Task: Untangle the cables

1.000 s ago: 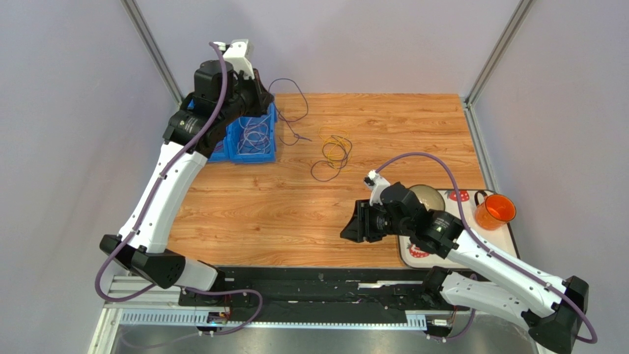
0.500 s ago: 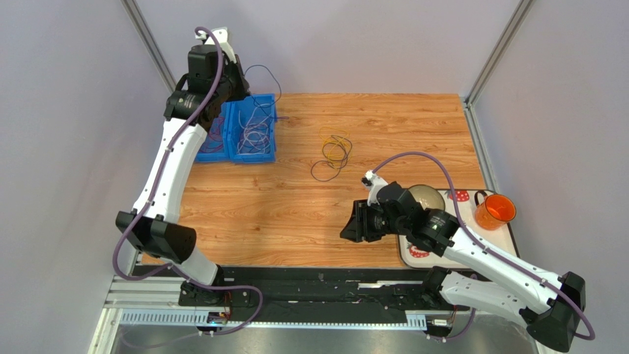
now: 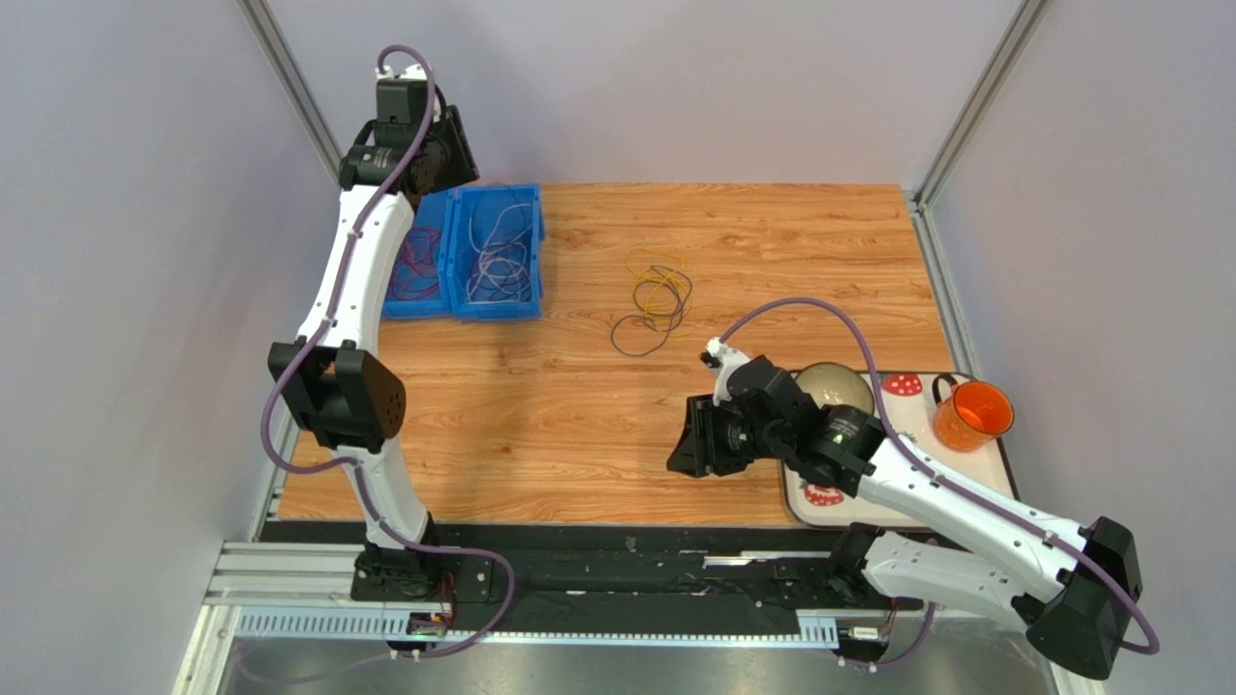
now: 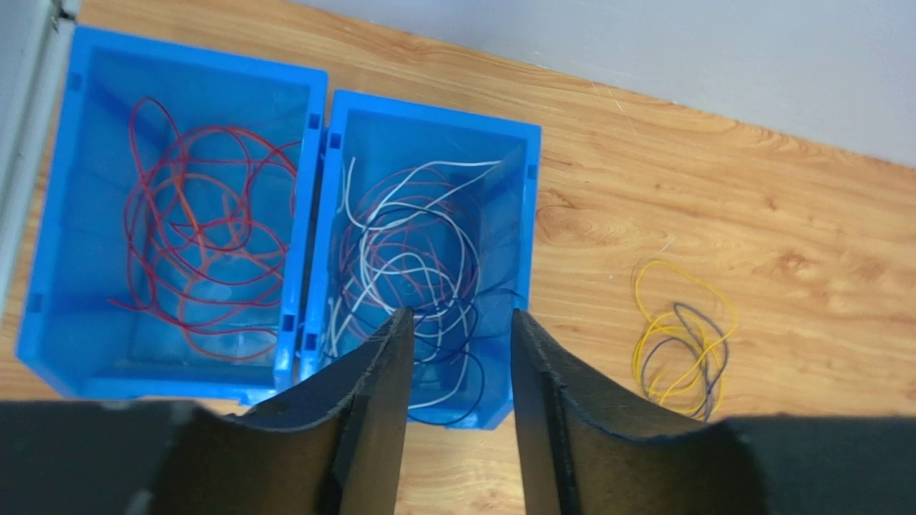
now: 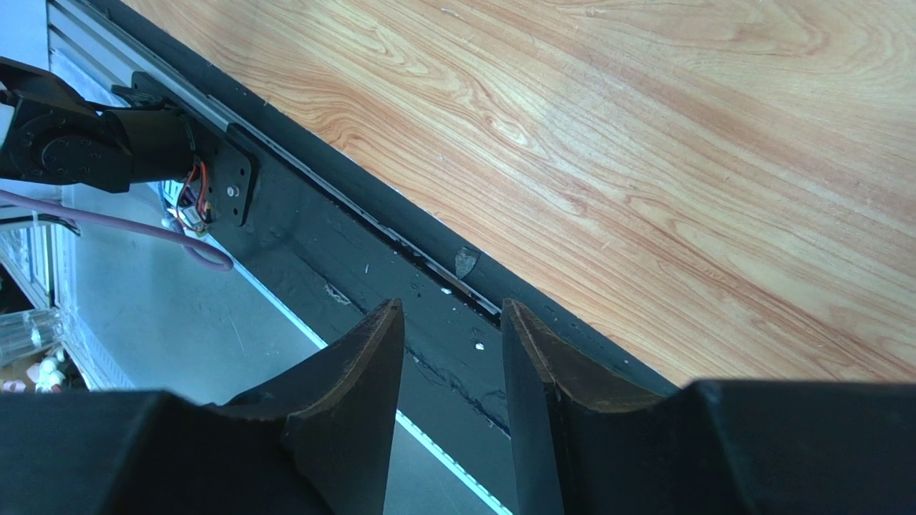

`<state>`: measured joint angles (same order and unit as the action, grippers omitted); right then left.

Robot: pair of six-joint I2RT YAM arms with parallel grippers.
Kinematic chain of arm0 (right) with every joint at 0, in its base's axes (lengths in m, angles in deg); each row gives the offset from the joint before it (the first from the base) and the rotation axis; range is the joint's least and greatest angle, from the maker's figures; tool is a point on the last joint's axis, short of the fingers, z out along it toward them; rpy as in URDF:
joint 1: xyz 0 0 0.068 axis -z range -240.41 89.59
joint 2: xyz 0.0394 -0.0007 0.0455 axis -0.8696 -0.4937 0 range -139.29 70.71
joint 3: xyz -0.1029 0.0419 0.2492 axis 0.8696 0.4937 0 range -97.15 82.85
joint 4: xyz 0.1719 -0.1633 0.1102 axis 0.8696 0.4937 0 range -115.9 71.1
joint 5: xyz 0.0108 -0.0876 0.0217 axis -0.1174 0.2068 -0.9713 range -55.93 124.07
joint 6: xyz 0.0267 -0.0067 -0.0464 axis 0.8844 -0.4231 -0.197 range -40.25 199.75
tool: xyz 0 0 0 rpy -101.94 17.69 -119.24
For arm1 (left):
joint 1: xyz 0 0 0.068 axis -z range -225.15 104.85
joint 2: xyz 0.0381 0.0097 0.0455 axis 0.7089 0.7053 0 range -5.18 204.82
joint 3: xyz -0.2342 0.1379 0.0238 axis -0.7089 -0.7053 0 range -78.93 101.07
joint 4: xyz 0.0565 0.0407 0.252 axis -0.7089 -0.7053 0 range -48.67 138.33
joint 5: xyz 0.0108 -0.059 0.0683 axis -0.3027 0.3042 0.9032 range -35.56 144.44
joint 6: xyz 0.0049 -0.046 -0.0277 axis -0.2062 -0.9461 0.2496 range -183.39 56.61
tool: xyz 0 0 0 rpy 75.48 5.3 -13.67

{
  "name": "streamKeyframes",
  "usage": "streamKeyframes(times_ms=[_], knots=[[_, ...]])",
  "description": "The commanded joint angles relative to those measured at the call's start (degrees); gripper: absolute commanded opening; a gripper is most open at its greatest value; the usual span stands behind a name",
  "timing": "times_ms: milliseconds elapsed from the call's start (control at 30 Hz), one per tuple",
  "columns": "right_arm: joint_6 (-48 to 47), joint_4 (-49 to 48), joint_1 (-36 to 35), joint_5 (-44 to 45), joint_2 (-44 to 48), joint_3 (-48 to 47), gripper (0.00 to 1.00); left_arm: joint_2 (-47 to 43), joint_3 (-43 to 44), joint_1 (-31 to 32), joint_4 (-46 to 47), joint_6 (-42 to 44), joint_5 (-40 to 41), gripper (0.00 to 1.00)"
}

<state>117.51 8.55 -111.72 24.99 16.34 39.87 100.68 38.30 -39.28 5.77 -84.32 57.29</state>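
View from the table's near side. The left gripper (image 4: pixel 460 322) hangs high above two blue bins at the far left corner of the wooden table (image 4: pixel 774 204), its jaws parted with nothing between them. The left bin (image 4: pixel 194 56) holds red and orange cables (image 4: pixel 199 241) in loose loops; the right bin (image 4: pixel 430 109), touching it, holds white, purple and dark cables (image 4: pixel 414 268). A small bundle of yellow and dark cables (image 4: pixel 683 343) lies on the bare wood, well apart from the bins. The right gripper (image 5: pixel 449 317) hovers over the table's near edge, jaws parted and empty, just beside a tray (image 3: pixel 1001 466) bearing a bowl (image 3: pixel 839 384) and an orange cup (image 3: pixel 972 416).
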Motion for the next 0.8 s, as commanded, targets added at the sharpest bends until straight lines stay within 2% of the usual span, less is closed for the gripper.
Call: streamKeyframes(times_ms=[0, 67, 100, 300, 467, 633, 767], knots=[[-1.1, -1.0, -0.2, 0.1, -0.6, -2.1, 0.42, 2.6, 5.5, -1.4, -4.3, -2.6, -2.3, 0.52], [-1.5, -1.0, -0.3, 0.2, -0.7, -2.3, 0.43, 2.0, 4.7, -1.4, -4.1, -3.0, -3.7, 0.54], [-1.5, -1.0, -0.3, 0.3, -0.9, -2.5, 0.42, 1.5, 4.1, -1.4, -3.8, -3.1, -3.7, 0.6], [-3.0, -0.3, -0.2, 2.7, -3.3, -6.0, 0.42, -4.9, -1.2, -1.3, -3.4, -3.9, -7.7, 0.59], [-4.4, 3.6, 0.1, 12.0, -7.6, -12.1, 0.42, -14.3, -15.6, 1.0, 1.8, -3.9, -12.5, 0.53], [-6.4, 6.7, 2.5, 16.4, -11.4, -18.1, 0.47, -20.3, -26.0, 8.6, 4.9, -1.7, -12.7, 0.49], [-6.0, 6.2, 4.0, 22.9, -12.3, -17.3, 0.51, -20.4, -30.2, 16.1, 7.0, -1.3, -10.8, 0.49]])
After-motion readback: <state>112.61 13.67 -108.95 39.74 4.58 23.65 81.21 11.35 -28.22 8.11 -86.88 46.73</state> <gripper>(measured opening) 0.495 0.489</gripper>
